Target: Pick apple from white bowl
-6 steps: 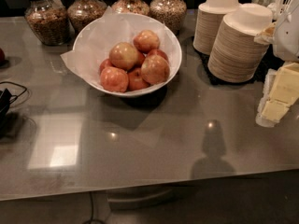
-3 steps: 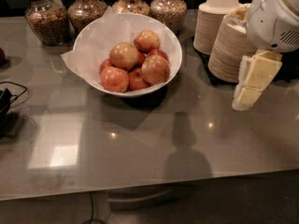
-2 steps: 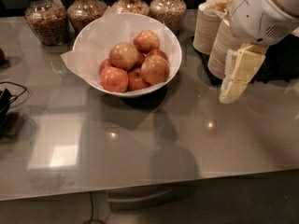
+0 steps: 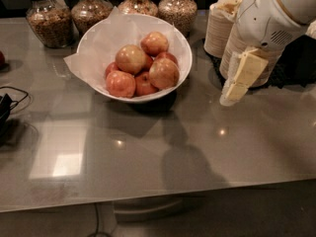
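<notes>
Hovering tip-down over the table [image 4: 197, 147], right of the bowl [image 4: 183, 53] and well apart from it: the gripper [image 4: 231, 97], seen open, its two fingers spread wide apart. Nothing visible in its hold. Carried by a white arm [image 4: 269, 16] entering at the upper right, in front of stacks [image 4: 217, 28] of disposable bowls.

Perched on top of the heap, toward the left of the bowl, touching the redder apples [image 4: 121, 84] beside and below — the apple [image 4: 131, 58], palest of the lot, upper face exposed. Crinkled paper [image 4: 74, 63] lining the bowl, spilling over the left rim.

Judged as the approach step: pick not yet begun, no contact with fruit or bowl. Next move calls for travel leftward over the right rim, high enough to clear rim and paper, then centring above the apple and descending with an opening wider than the fruit. Worth minding — neighbours pressed close, little room beside the apple, likely to roll if nudged.
</notes>
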### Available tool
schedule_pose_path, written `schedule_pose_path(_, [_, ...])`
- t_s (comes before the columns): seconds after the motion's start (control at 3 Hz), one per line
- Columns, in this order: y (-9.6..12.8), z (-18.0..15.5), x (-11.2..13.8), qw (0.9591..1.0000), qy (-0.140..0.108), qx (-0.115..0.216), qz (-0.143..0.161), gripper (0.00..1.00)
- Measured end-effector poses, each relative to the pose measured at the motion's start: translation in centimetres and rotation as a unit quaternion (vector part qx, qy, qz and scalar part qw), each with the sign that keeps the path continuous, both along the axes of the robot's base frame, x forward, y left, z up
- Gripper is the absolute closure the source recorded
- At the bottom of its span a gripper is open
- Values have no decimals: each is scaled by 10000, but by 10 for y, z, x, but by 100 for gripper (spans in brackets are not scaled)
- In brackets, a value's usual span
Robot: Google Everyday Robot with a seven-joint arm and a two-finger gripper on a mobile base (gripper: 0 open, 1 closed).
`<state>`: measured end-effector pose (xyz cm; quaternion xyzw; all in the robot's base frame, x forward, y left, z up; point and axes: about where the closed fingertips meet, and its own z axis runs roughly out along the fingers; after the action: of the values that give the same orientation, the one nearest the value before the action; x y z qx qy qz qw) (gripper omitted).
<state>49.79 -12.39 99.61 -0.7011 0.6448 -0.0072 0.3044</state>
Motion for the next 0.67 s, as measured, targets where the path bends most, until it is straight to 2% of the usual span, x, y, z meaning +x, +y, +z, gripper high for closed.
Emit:
schedule_pose_path(0.33, [30,-9,31,9969,-26,770,149,0])
schedule_pose_path(0.67, [52,-11,50,9922,-18,1206,313,0])
